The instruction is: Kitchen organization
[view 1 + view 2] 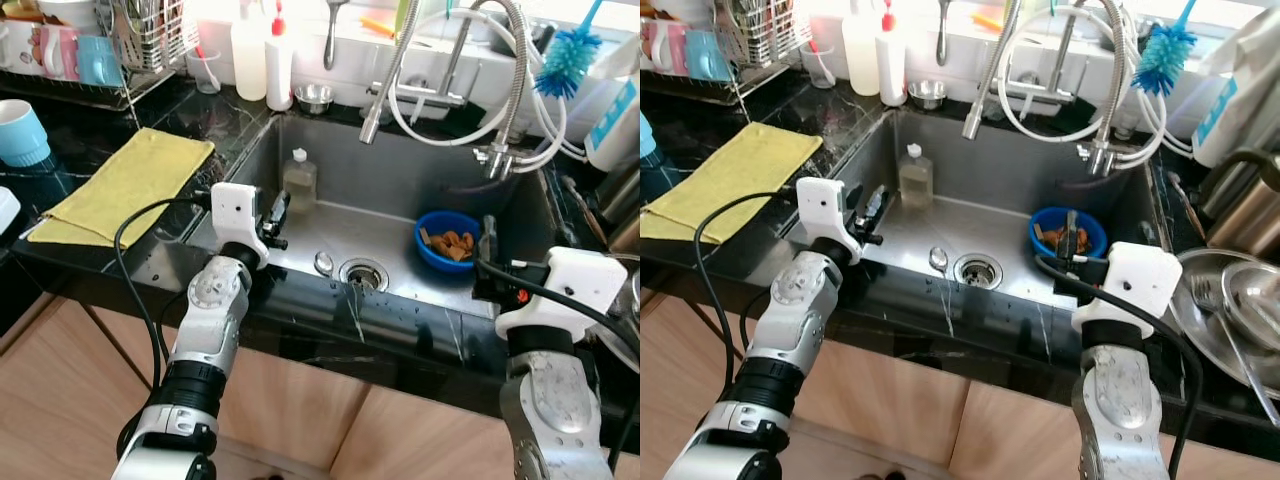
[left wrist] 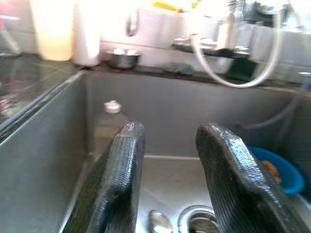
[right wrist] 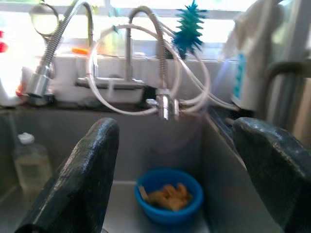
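Head camera first, left eye: the steel sink [image 1: 400,190] is taking up the middle of the frame, set into a black counter. The left gripper [image 1: 272,218] is sitting at the sink's left rim, a bit left of centre, and the right gripper [image 1: 488,243] is hanging over the front right part of the basin, just right of the blue bowl [image 1: 446,240], which is holding some orange-brown scraps. A spoon [image 1: 324,263] is lying on the sink floor right beside the drain [image 1: 363,273], and a small soap bottle [image 1: 299,179] is standing against the back wall. A yellow cloth [image 1: 128,184] is lying flat on the counter at left, with a dish rack [image 1: 120,45] in the upper left corner.

Right eye is showing the same stuff, plus a metal pan [image 1: 1225,310] at the right edge and a blue bottle brush [image 1: 1163,55] at the upper right.

Left wrist view: both black fingers [image 2: 114,184] are sitting apart with a clear gap, nothing between them, and the spoon and drain are peeking out at the bottom centre.

Right wrist view: fingers [image 3: 80,179] are spread wide open and empty, with the blue bowl sitting low in the middle between them and the faucet hoses [image 3: 146,82] looping above
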Controlling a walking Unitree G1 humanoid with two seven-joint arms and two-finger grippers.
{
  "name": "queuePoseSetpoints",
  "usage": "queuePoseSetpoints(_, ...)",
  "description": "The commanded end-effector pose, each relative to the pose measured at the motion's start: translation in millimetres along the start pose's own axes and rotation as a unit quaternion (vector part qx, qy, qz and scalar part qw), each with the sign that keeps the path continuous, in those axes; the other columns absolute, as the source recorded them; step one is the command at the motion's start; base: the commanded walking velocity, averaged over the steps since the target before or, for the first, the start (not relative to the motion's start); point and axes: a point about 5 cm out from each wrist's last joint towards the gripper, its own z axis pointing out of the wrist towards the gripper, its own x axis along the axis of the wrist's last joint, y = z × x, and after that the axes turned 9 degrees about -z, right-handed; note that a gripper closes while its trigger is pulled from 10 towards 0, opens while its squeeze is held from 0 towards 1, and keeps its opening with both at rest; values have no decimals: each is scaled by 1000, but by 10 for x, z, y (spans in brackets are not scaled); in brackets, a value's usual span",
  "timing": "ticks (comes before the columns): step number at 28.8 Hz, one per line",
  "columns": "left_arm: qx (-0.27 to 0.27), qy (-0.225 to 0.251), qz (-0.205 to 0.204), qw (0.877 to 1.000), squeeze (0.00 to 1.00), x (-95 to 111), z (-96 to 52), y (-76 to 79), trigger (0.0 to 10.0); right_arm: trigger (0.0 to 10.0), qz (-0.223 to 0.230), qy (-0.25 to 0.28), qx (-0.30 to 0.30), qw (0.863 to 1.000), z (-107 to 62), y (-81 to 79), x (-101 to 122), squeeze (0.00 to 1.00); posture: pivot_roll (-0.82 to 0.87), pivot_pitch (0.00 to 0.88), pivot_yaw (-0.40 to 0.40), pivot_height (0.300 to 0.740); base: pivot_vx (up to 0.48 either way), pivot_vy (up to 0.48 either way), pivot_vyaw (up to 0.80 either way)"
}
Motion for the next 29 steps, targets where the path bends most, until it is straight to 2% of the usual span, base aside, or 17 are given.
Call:
queuePoseSetpoints(1,-3,6,3,1000,0,50,20,-13,10000,10000,8,1,-2,1000,1,-3,7,0,72,101,-56,740,0,0,0)
queuePoseSetpoints(22,-14,9,1,1000,0,83,45,14,10000,10000,19,-12,-10,1000,10,2,-40,0,73,98,-51,740,0,0,-709)
queuePoseSetpoints(29,-20,8,4,1000,0,80,50,51,10000,10000,22,-4,-4,1000,18,-18,-41,0,74,92,-50,740,0,0,0)
